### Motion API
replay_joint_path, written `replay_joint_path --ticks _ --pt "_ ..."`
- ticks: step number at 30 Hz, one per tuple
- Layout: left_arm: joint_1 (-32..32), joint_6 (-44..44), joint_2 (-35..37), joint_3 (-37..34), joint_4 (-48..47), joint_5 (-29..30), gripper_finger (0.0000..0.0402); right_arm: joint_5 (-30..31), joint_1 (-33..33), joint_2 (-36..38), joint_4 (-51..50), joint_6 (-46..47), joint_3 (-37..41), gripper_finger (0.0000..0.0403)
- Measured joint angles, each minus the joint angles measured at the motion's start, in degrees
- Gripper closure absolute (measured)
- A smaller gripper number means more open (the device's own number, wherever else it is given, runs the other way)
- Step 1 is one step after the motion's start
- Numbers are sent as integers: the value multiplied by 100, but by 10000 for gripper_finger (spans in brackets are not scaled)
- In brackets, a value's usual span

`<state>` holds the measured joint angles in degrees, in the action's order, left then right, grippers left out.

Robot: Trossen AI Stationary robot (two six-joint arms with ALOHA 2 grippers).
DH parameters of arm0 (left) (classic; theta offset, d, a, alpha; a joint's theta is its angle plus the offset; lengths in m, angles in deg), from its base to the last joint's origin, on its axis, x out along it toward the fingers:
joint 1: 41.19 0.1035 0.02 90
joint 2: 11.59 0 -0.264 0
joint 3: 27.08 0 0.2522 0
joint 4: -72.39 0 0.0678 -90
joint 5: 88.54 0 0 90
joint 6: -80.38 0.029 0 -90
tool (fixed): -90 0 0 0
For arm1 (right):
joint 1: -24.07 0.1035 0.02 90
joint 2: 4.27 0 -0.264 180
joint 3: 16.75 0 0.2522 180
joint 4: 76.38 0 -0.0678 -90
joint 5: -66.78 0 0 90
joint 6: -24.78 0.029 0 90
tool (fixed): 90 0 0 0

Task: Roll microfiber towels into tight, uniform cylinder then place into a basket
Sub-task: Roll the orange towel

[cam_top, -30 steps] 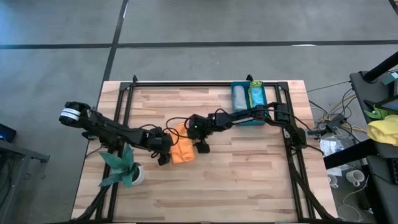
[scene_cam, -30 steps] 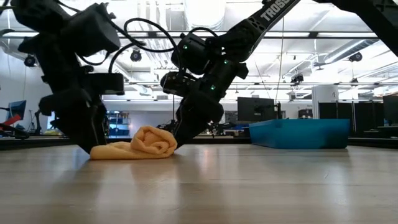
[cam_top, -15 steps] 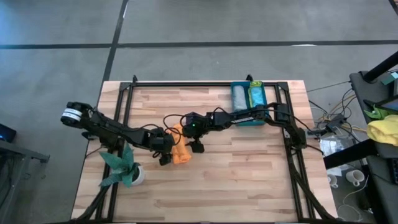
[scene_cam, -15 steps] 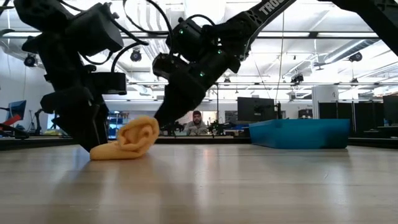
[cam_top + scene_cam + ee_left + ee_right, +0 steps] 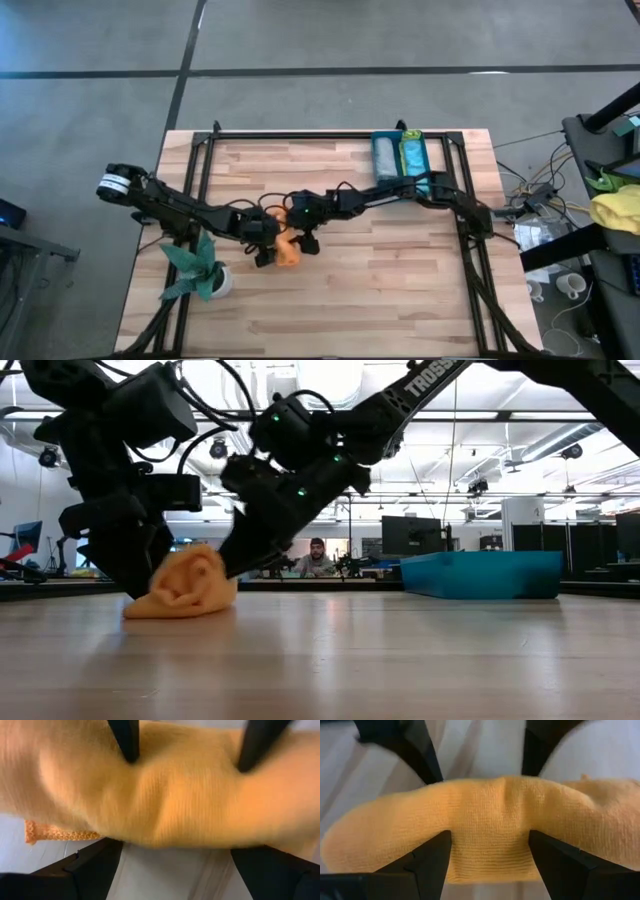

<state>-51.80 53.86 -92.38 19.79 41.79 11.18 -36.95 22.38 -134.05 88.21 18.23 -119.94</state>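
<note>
Soft ribbed orange microfiber towel [image 5: 182, 585], lumpy half-roll on wooden worktop [image 5: 380, 280]. Left gripper [image 5: 263, 243] jaws spread wide, right gripper [image 5: 303, 236] jaws part-open, both straddling roll; whether clamped, cannot tell. Wrist views reveal weave; high view reveals rolled towels in teal plastic basket [image 5: 401, 157].

- We are looking at a robotics lab or open workshop hall, not a home.
- Our wooden table [image 5: 400, 290] carries a black metal frame [image 5: 330, 135] and stands on a bare grey concrete floor [image 5: 400, 40] marked with dark lines.
- Level across the table we see a high open ceiling [image 5: 520, 400] with exposed ducts and hanging lights.
- Behind it stand rows of computer monitors [image 5: 410, 535] on desks, and a person [image 5: 317, 558] sits among them.
- Beside the table, loose cables [image 5: 530, 195] trail over the floor toward more dark equipment stands [image 5: 600, 130].
</note>
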Motion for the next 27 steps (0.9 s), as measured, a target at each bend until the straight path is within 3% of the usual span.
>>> replay_joint_path --ticks 10,16,22,27 --pt "7 4 2 13 -26 -120 49 166 95 -467 -99 287 -800 138" --pt "-7 -11 153 178 -608 -502 49 151 94 -792 -50 672 -1096 138" --pt "-64 -15 967 235 -1654 -692 49 311 94 -820 -178 712 -1050 138" --pt "-182 -466 1775 168 -1222 -269 49 334 81 -826 -149 715 -1004 138"
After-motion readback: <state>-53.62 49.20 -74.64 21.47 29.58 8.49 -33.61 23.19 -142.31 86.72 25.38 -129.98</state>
